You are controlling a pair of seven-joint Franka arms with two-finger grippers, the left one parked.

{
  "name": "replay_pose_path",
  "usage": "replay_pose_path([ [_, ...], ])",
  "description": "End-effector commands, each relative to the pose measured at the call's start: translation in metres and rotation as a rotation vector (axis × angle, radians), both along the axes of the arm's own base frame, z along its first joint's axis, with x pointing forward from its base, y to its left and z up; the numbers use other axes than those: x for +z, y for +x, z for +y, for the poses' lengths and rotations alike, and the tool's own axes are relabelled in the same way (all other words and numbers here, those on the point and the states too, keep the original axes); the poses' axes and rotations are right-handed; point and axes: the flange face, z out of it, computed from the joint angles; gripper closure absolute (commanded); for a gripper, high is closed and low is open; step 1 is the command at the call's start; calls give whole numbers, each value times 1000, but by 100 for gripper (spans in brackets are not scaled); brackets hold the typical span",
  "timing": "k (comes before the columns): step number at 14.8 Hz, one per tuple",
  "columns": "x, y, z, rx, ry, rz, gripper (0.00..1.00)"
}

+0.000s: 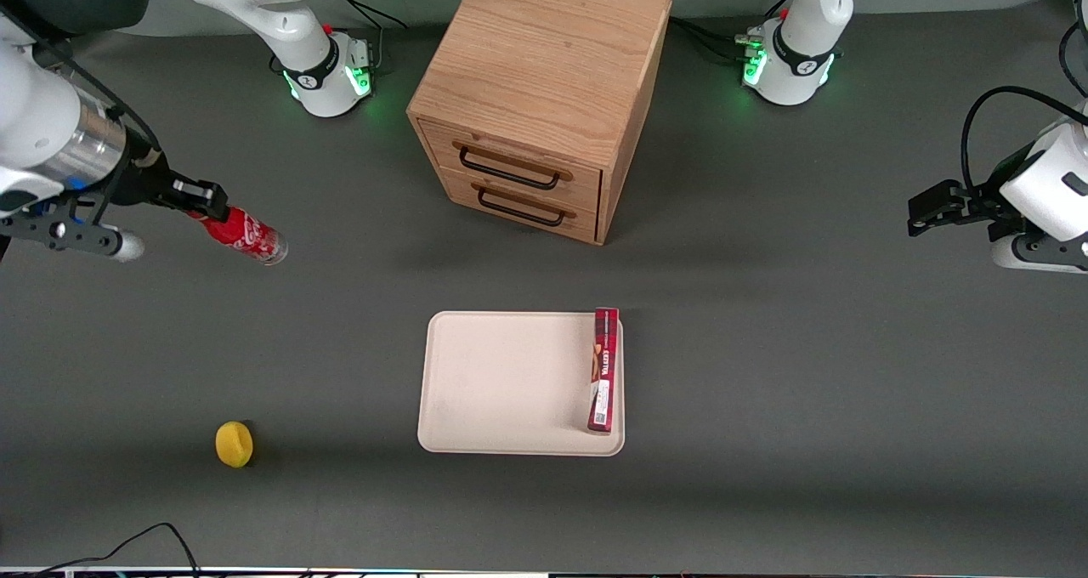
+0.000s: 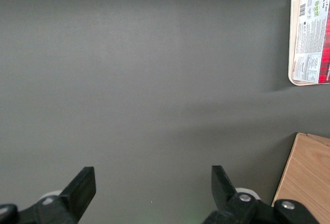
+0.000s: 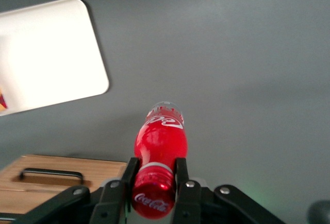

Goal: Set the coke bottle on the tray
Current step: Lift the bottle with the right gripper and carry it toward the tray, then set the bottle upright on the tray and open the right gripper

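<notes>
Red coke bottle [image 3: 159, 141] in gripper [image 3: 154, 175]

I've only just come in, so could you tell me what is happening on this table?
The right arm's hand grips the small red coke bottle by its neck, toward the working arm's end of the table. The flat cream-beige tray lies in front of the wooden two-drawer cabinet, with a long red box on it. The bottle isn't on the tray yet.

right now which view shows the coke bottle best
The right wrist view: the coke bottle shows large in it, neck clamped in the pincer. The front view shows it small, held toward the working arm's end. The left wrist view misses it.
</notes>
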Motion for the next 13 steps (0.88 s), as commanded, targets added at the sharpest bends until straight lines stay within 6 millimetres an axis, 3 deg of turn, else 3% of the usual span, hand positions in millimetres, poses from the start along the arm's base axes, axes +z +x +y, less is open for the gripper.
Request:
replay_pose_path([
  [1,-41,60,58,-155,32,47,100],
  [3,-72,81,93,-267,46,-4,100],
  [7,-160,114,157,-401,37,-104,100],
  [9,-212,129,175,-471,33,-153,100],
  [11,-254,139,181,-486,17,-181,100],
  [13,-279,142,188,-486,10,-202,100],
])
